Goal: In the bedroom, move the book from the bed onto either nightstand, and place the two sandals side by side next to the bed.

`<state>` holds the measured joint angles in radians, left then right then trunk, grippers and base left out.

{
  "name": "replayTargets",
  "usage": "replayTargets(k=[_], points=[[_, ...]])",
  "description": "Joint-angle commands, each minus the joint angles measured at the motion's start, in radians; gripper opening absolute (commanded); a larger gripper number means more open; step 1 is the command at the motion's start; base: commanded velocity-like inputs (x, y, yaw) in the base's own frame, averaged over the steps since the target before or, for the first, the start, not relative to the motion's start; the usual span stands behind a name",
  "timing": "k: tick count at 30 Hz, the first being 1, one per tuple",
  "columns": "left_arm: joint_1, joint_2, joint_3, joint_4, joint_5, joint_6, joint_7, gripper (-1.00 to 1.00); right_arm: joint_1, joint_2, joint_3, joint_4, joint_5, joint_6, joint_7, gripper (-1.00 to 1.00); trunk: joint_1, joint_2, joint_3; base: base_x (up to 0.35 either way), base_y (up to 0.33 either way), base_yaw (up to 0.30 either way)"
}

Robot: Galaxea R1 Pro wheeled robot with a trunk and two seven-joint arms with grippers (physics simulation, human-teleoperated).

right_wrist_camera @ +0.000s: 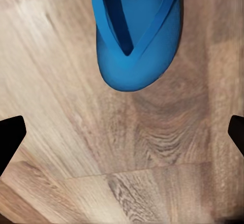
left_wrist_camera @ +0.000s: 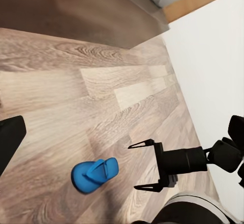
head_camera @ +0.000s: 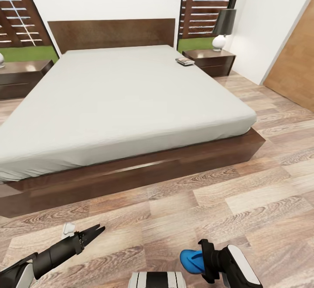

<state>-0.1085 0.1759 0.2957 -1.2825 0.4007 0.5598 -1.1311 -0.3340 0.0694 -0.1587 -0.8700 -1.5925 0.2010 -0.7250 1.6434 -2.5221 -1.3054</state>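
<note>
The book [head_camera: 185, 61] lies on the bed [head_camera: 122, 100], at the mattress's far right edge beside the right nightstand [head_camera: 210, 61]. A second nightstand [head_camera: 22, 78] stands at the bed's left. One blue sandal [head_camera: 190, 259] lies flat on the plank floor in front of the bed's foot. My right gripper [head_camera: 205, 257] hovers just beside and above it, open, nothing between its fingers. The sandal [right_wrist_camera: 134, 36] lies just ahead of that gripper [right_wrist_camera: 122, 132]. From the left wrist, the sandal [left_wrist_camera: 94, 174] and the open right gripper [left_wrist_camera: 136, 166] show together. My left gripper [head_camera: 97, 231] is open and empty above the floor. The other sandal is out of view.
A black-shaded lamp [head_camera: 223, 28] stands on the right nightstand. A wooden door [head_camera: 294, 61] and white wall [head_camera: 270, 22] close the room on the right. The bed's dark frame [head_camera: 144, 170] runs low across the floor ahead. My base [head_camera: 157, 279] sits at the bottom edge.
</note>
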Motion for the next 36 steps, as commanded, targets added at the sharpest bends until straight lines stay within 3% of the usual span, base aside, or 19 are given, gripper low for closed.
replayTargets(k=[1, 23, 36], points=[[0.0, 0.0, 0.0, 0.0, 0.004, 0.009, -0.003, 1.0, 0.0, 0.001, -0.005, -0.001, 0.0, 0.008, -0.005, 1.0, 0.0, -0.001, -0.005, 0.0, 0.0, 0.0], [0.0, -0.003, 0.001, 0.002, 0.004, 0.008, -0.003, 1.0, 0.0, 0.001, -0.005, -0.001, 0.0, 0.008, -0.005, 1.0, 0.01, -0.006, -0.09, 0.0, 0.0, 0.0], [0.0, -0.004, 0.002, 0.003, 0.006, 0.007, -0.002, 1.0, 0.0, 0.001, -0.005, -0.001, 0.0, 0.008, -0.005, 1.0, 0.01, -0.006, -0.09, 0.047, 0.0, 0.0]])
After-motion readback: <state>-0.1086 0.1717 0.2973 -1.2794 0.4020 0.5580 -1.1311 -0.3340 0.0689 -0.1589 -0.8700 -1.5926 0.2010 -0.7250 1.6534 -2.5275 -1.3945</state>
